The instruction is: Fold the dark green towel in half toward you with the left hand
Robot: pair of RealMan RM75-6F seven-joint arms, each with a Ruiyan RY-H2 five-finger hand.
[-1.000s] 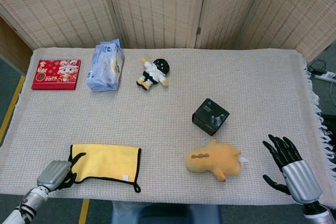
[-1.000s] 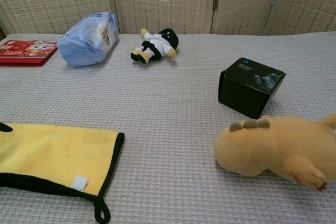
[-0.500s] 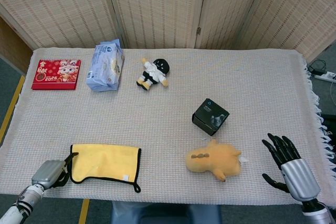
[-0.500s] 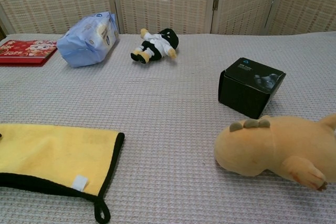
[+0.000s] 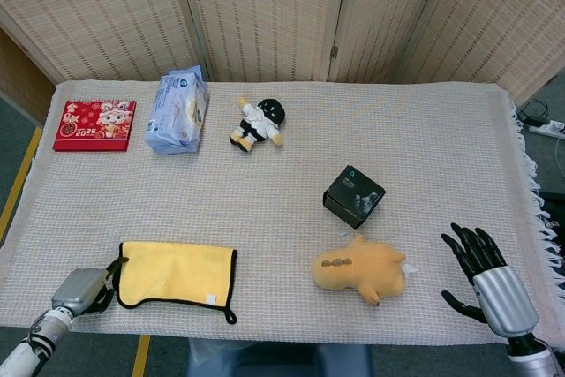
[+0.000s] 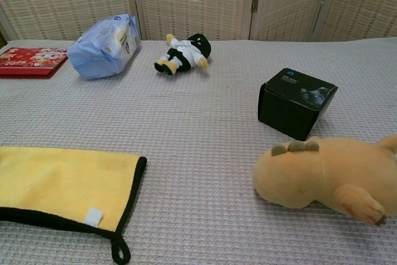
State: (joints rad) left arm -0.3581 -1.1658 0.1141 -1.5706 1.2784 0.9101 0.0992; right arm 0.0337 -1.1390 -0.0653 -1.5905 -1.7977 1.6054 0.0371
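A towel lies flat near the front left edge of the worktop, folded into a rectangle. Its upward face is yellow, bordered by a dark trim, with a small white tag and a dark hanging loop at its front right corner.

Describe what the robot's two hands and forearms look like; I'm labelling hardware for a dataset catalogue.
In the head view, the right hand has slim glossy black fingers on a smooth silver-grey metallic cuff-like body that runs down toward the wrist. The left hand shows the same silver-grey casing with dark black fingers, followed by a narrower forearm banded in silver and black rings. No loose cables or printed markings are visible on either.
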